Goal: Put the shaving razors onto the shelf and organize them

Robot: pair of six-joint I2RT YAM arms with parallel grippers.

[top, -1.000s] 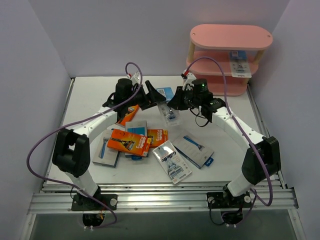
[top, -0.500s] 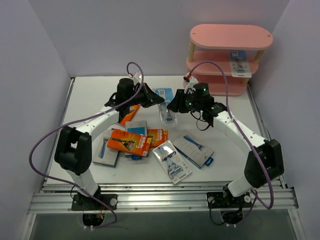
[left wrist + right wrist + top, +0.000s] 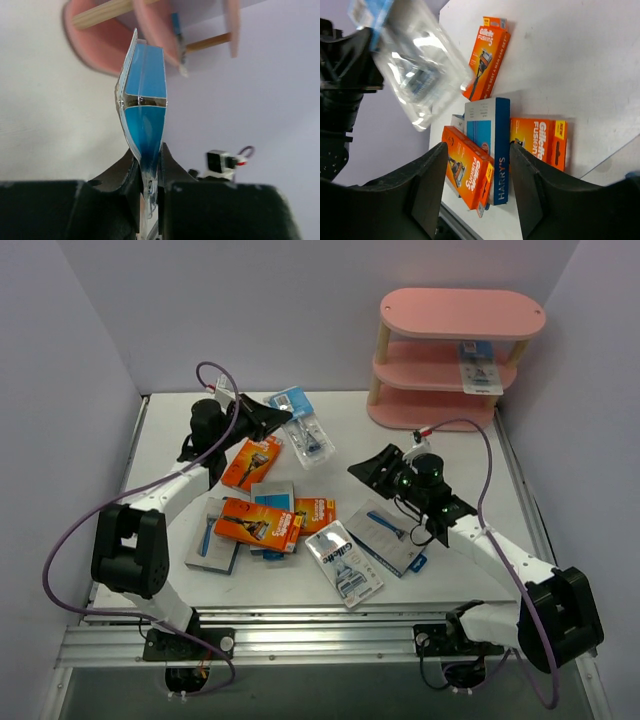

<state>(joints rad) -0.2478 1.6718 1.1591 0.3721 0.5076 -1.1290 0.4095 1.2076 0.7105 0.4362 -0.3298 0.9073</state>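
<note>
Razor packs (image 3: 258,523): one blister card (image 3: 302,428) clamped in my left fingers (image 3: 270,420), held above the back-left surface (image 3: 450,455); one on the middle board of the pink shelf (image 3: 462,312); the rest heaped mid-surface, beside which my right fingers (image 3: 375,468) hang apart and empty.

The blister card (image 3: 300,425) in the left tool (image 3: 283,419) is printed blue paperboard under a clear, glossy plastic shell that catches the light. The orange boxes (image 3: 258,524) are smooth cardboard with a slight sheen. The blue-grey box (image 3: 388,537) looks like flatter, matt card. The left tool and the right tool (image 3: 479,150) both have dull black plastic fingers. The shelf (image 3: 462,312) has evenly painted matt pink boards on pale bare-wood posts (image 3: 381,340). The counter (image 3: 470,455) is smooth matt white. The rail (image 3: 330,640) at its near edge is ribbed, brushed metal.
</note>
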